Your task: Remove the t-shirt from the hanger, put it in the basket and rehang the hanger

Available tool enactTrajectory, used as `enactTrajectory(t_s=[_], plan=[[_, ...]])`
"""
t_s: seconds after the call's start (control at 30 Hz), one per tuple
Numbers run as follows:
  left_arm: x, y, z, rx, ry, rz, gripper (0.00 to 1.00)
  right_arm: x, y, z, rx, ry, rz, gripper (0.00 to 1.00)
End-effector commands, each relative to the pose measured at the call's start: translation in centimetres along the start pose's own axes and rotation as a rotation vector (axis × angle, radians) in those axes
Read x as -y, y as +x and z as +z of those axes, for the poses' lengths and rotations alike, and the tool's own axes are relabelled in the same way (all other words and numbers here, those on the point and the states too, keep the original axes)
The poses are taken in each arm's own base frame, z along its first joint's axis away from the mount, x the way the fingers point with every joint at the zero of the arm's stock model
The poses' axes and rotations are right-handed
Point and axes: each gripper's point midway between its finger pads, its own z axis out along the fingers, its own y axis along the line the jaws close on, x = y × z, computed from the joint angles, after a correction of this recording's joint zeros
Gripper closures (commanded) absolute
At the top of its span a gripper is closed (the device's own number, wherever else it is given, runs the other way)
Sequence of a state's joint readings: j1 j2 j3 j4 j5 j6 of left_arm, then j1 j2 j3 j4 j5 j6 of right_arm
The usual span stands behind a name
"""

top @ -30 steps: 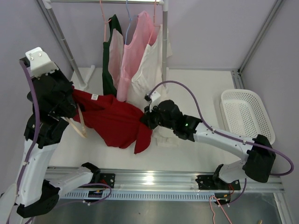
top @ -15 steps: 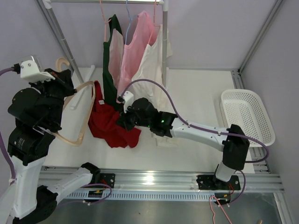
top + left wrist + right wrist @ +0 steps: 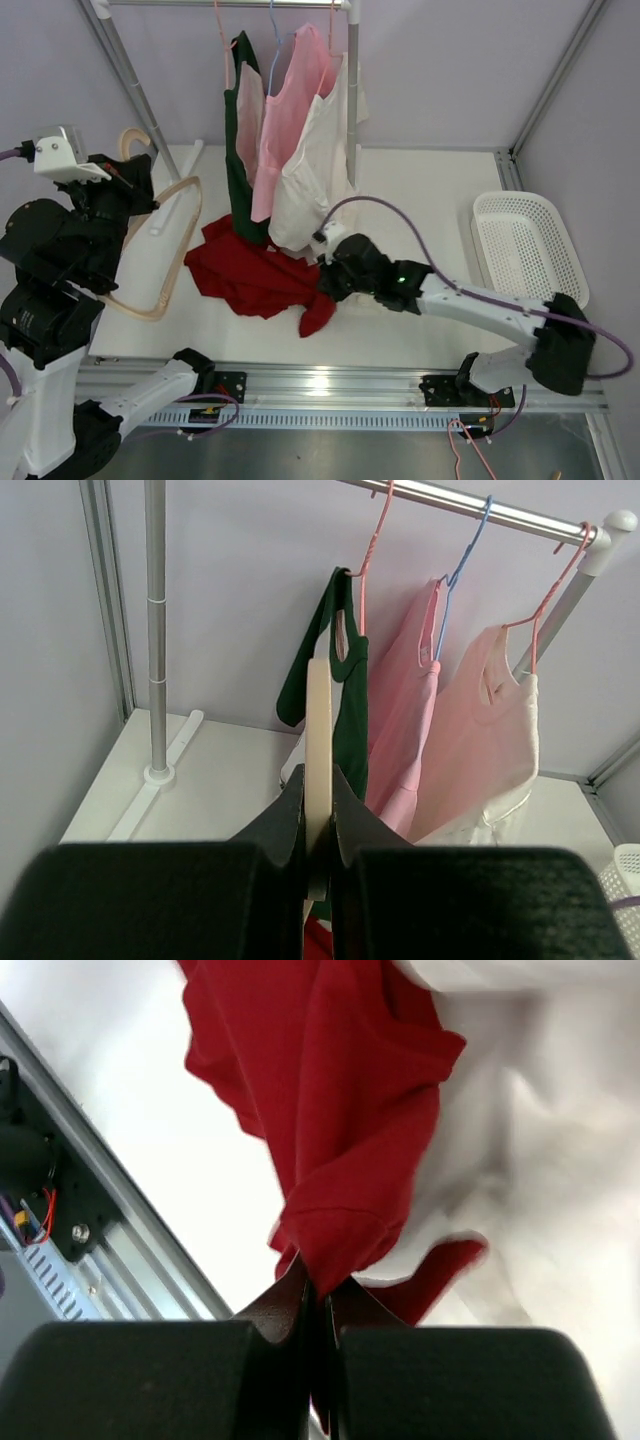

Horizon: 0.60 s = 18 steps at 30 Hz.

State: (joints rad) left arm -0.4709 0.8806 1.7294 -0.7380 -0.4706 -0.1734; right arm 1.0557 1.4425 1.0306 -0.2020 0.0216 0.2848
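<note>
The left claw [image 3: 318,865] was clamped shut on the flat edge of a pale wooden hanger [image 3: 318,740], whose strip stood upright between the two black fingers in the wrist view. From above, that hanger [image 3: 186,238] was bare and held out over the left side of the white surface [image 3: 430,190], its curved hook up near the rack's slanted left post, apart from the red cloth. The right claw [image 3: 318,1300] was pinched closed on a fold of the red t-shirt [image 3: 330,1110], with the hem bunched right at the fingertips and the rest of the cloth spreading away from them. In the overhead view the right claw [image 3: 322,285] sat low near the middle of the surface, at the right edge of the red t-shirt [image 3: 250,275], which lay crumpled in a heap on the surface, free of the hanger, a loose flap trailing toward the near edge. Just behind the heap hung a dark green garment [image 3: 235,150], a pink one [image 3: 285,110] and a cream one [image 3: 310,175], their lower ends touching or overlapping the red cloth. They hung on thin pink and blue hangers from the metal rail [image 3: 480,505]. A white perforated basket [image 3: 525,250] stood well apart at the right edge.
</note>
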Motion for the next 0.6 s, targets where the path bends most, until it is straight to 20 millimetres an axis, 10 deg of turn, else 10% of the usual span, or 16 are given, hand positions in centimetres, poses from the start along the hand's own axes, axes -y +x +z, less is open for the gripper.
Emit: enactTrajectory(t_s=[0.0, 0.23, 0.57], plan=[[6.3, 1.4, 0.0, -0.076, 0.316, -0.073, 0.99, 4.6, -5.1, -7.4, 0.168, 0.119, 0.115, 1.0], [5.3, 1.2, 2.6, -0.06, 0.243, -0.048, 0.99, 11.6, -11.0, -18.2, 0.344, 0.372, 0.181, 1.0], [3.5, -0.3, 7.1, -0.047, 0.164, -0.032, 0.99, 18.8, -25.9, -24.3, 0.581, 0.529, 0.201, 1.0]])
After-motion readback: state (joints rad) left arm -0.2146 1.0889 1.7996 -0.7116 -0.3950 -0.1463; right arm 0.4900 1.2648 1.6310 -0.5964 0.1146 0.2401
